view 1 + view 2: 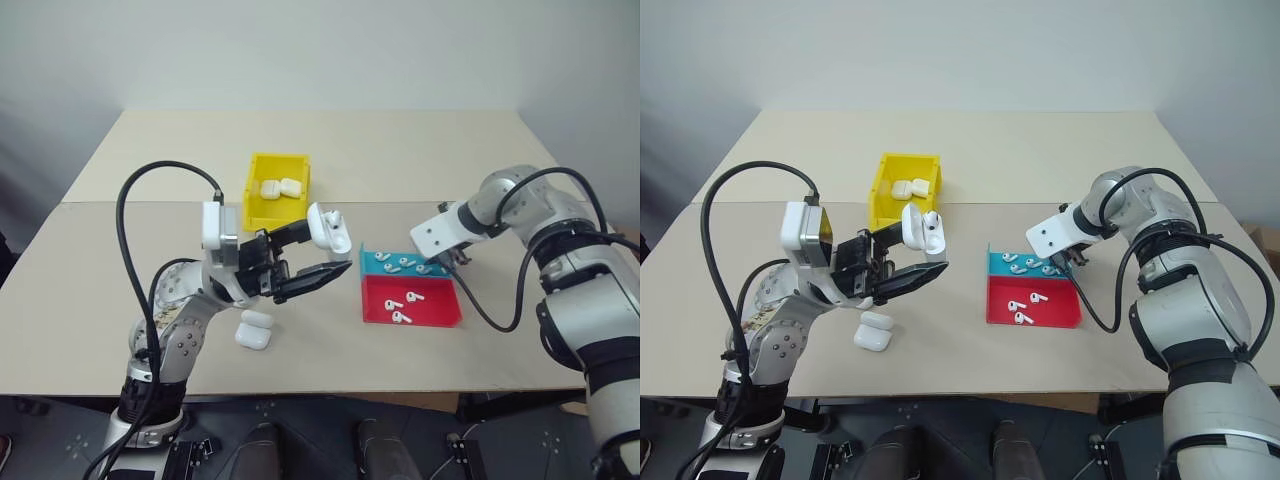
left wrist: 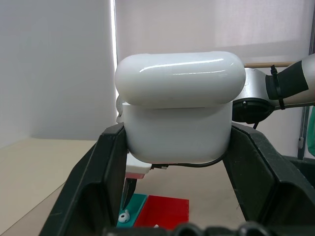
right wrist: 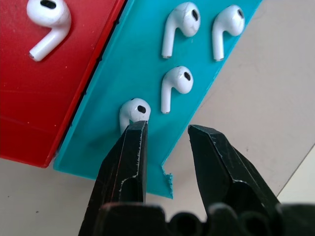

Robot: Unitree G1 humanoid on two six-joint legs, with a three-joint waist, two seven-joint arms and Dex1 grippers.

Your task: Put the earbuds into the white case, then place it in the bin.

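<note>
My left gripper (image 1: 330, 250) is raised above the table's middle, shut on the white case (image 1: 329, 229). In the left wrist view the case (image 2: 177, 132) sits clamped between both black fingers, and its lid (image 2: 179, 78) looks raised. My right gripper (image 3: 165, 129) points down over the far right corner of the blue tray (image 3: 147, 142), open, with nothing in the gap. One fingertip (image 3: 134, 135) is right beside an earbud (image 3: 134, 110), and more earbuds (image 3: 172, 86) lie beyond it. The yellow bin (image 1: 255, 200) stands behind the left gripper.
Two closed cases (image 1: 280, 187) lie in the yellow bin. Another white case (image 1: 254, 330) sits on the table under my left arm. The red tray (image 1: 440, 312), joined to the blue tray, holds three earbuds (image 1: 401, 317). The table's front edge is close to the trays.
</note>
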